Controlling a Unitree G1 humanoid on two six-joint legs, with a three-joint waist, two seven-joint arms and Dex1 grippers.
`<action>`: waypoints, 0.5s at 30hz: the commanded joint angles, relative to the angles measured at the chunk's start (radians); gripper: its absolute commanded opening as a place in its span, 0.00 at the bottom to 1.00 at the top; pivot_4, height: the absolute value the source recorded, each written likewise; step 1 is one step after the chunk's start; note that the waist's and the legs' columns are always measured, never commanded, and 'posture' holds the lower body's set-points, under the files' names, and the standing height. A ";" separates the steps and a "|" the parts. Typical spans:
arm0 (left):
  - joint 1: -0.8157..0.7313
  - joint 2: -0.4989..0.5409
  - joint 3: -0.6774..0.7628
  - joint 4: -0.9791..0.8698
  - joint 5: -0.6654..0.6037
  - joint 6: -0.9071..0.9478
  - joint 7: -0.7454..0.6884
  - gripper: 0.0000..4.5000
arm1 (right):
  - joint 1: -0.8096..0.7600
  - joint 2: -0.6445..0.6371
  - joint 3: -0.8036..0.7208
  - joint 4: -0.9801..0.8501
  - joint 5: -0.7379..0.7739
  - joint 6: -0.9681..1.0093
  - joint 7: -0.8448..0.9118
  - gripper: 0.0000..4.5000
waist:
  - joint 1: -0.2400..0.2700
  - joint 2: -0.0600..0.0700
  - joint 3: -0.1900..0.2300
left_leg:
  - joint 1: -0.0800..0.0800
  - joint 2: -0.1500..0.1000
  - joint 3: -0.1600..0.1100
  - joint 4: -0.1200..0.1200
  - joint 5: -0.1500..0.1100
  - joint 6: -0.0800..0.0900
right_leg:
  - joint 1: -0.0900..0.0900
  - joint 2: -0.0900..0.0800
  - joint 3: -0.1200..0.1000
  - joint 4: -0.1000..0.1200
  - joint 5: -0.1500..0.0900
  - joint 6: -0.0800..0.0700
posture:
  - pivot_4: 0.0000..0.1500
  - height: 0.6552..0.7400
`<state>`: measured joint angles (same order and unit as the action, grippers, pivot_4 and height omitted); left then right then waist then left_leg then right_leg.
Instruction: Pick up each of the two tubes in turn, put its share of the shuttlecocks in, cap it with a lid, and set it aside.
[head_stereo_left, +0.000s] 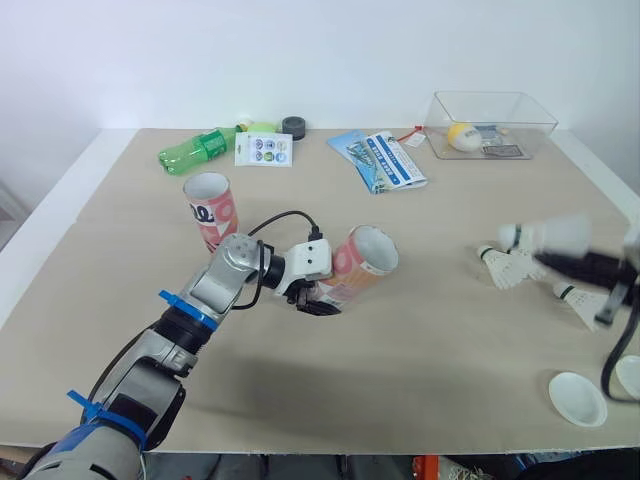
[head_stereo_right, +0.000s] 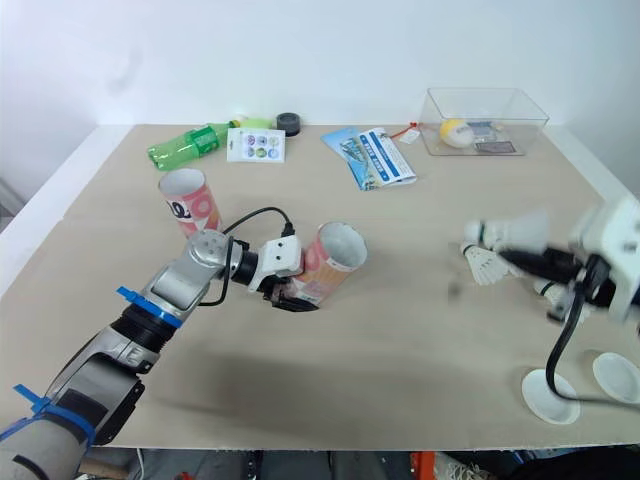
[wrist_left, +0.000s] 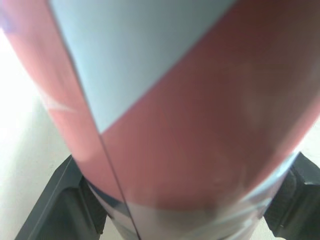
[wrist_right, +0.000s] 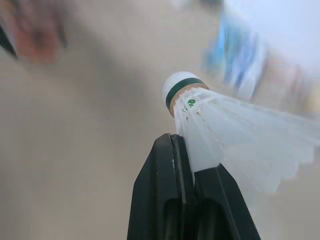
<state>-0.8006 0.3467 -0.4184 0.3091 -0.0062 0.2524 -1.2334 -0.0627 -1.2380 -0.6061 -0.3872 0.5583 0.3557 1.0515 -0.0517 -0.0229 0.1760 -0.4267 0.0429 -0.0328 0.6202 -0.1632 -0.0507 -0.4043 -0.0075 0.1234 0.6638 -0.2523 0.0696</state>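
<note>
Evidently little is done: the left pincer (head_stereo_left: 318, 296) grips an uncapped tube (head_stereo_left: 362, 262), the right pincer (wrist_right: 192, 162) clamps one shuttlecock (wrist_right: 225, 120), and lids (head_stereo_left: 578, 398) lie unused near it.

counter (head_stereo_left: 420, 340): beige | far edge: green bottle (head_stereo_left: 197, 151) lying flat, sticker card (head_stereo_left: 264, 150), black roll (head_stereo_left: 293, 126), leaflets (head_stereo_left: 378, 160), clear box (head_stereo_left: 490, 124) | left: upright tube (head_stereo_left: 211, 210) | right: shuttlecocks (head_stereo_left: 505, 268), two white lids (head_stereo_left: 577, 398) near front edge
</note>
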 joint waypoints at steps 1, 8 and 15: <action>-0.032 -0.005 -0.006 0.006 -0.010 0.033 -0.027 0.74 | -0.250 -0.036 0.263 -0.024 -0.078 -0.188 0.055 0.02 | 0.001 -0.001 0.001 | -0.001 0.001 0.001 0.000 0.000 0.000 | -0.001 0.000 0.000 0.000 0.000 0.000 | 1.00 1.00; -0.033 -0.009 0.005 -0.007 -0.014 0.054 -0.020 0.74 | -0.612 0.080 0.597 0.074 -0.202 -0.386 0.248 0.02 | 0.007 -0.001 0.002 | -0.009 0.001 0.000 0.000 -0.004 -0.004 | -0.005 0.000 -0.001 -0.001 -0.003 0.007 | 1.00 1.00; -0.011 -0.001 0.008 -0.043 -0.019 0.073 -0.002 0.74 | -0.721 0.161 0.730 0.270 -0.338 -0.592 0.375 0.02 | 0.005 -0.001 0.002 | -0.008 0.001 0.000 0.002 -0.006 -0.002 | -0.005 0.000 -0.001 0.000 -0.003 0.006 | 1.00 1.00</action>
<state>-0.8180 0.3395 -0.4165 0.2911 -0.0213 0.3145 -1.2415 -0.7549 -1.0732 0.1305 -0.1297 0.2352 -0.1988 1.4078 -0.0470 -0.0235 0.1777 -0.4341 0.0438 -0.0327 0.6220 -0.1687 -0.0527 -0.4091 -0.0074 0.1222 0.6645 -0.2553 0.0756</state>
